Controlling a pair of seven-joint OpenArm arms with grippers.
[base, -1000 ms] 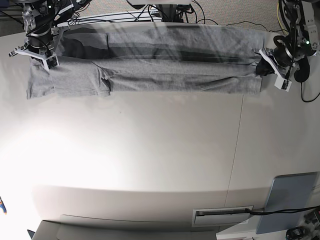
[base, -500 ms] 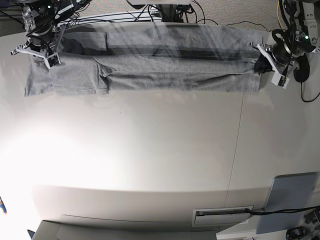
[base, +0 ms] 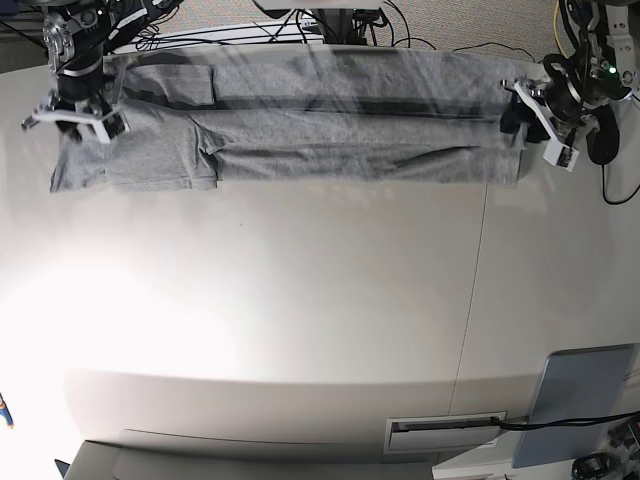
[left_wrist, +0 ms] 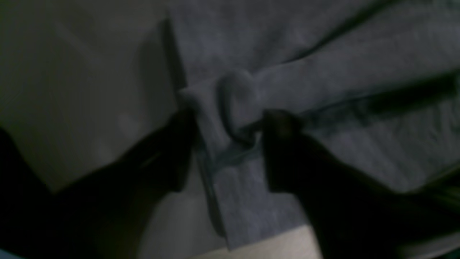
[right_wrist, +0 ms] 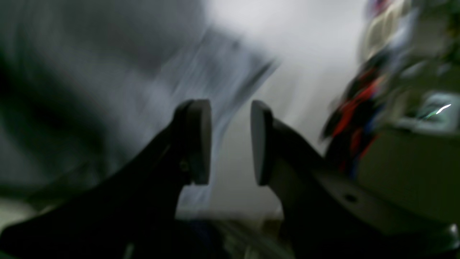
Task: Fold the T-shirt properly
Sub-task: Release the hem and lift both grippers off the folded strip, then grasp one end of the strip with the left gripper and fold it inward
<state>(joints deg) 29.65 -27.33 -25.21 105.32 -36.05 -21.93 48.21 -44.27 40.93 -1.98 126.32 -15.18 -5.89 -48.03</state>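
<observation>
The heather-grey T-shirt (base: 300,135) lies folded into a long band across the far side of the table, plain side up. My left gripper (base: 527,117) is at the band's right end. In the left wrist view its fingers (left_wrist: 280,140) stand apart on either side of a bunched fold of the T-shirt (left_wrist: 237,104), over the shirt's corner; the gripper (left_wrist: 228,126) is open. My right gripper (base: 73,112) is at the band's left end, by the sleeve. In the blurred right wrist view this gripper (right_wrist: 230,144) is open and empty, with the T-shirt (right_wrist: 107,72) behind it.
The white table (base: 300,320) stretches toward the near side. A grey flat panel (base: 580,400) sits at the near right corner. Cables and arm bases (base: 330,20) crowd the far edge behind the shirt.
The left gripper's fingers now stand apart. The lifted layer has settled flatter. The right gripper has let go.
</observation>
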